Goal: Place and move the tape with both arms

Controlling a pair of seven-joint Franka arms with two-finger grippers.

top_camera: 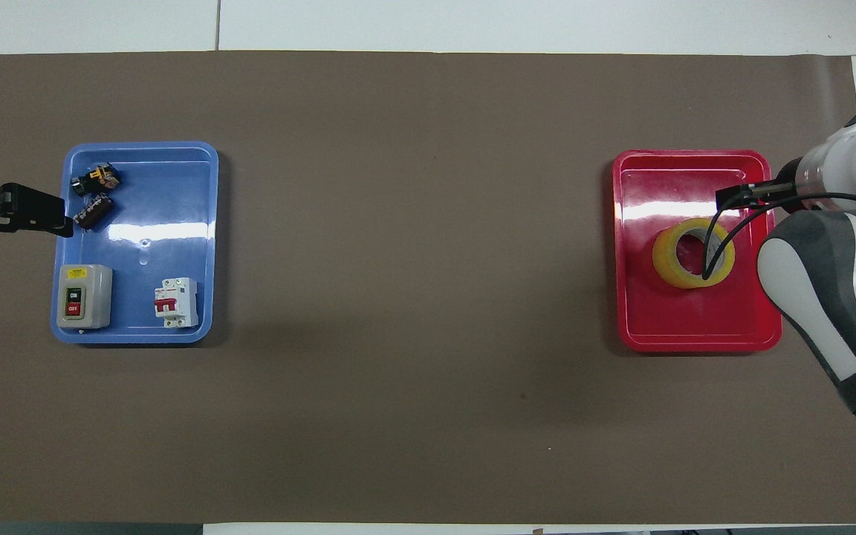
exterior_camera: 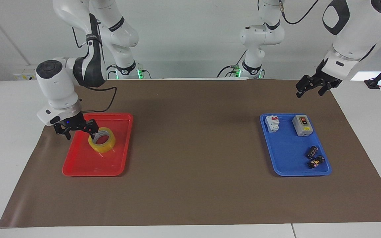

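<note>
The tape (exterior_camera: 106, 147) lies flat in the red tray (exterior_camera: 88, 165) toward the right arm's end of the table; it also shows in the overhead view (top_camera: 662, 256) in that tray (top_camera: 695, 319). My right gripper (exterior_camera: 78, 130) is open and empty, raised above the tray's outer edge. Its fingers are up clear of the tape's rim. In the overhead view only one finger of the right gripper (top_camera: 740, 195) shows. My left gripper (exterior_camera: 304, 87) waits in the air over the mat by the blue tray (exterior_camera: 286, 155), and shows in the overhead view (top_camera: 41, 215).
The blue tray (top_camera: 153, 223) holds a grey on/off switch box (exterior_camera: 302, 125), a white circuit breaker (exterior_camera: 272, 123) and two small black parts (exterior_camera: 313, 152). A brown mat (exterior_camera: 193, 148) covers the table between the trays. The right arm's cable hangs over the tape.
</note>
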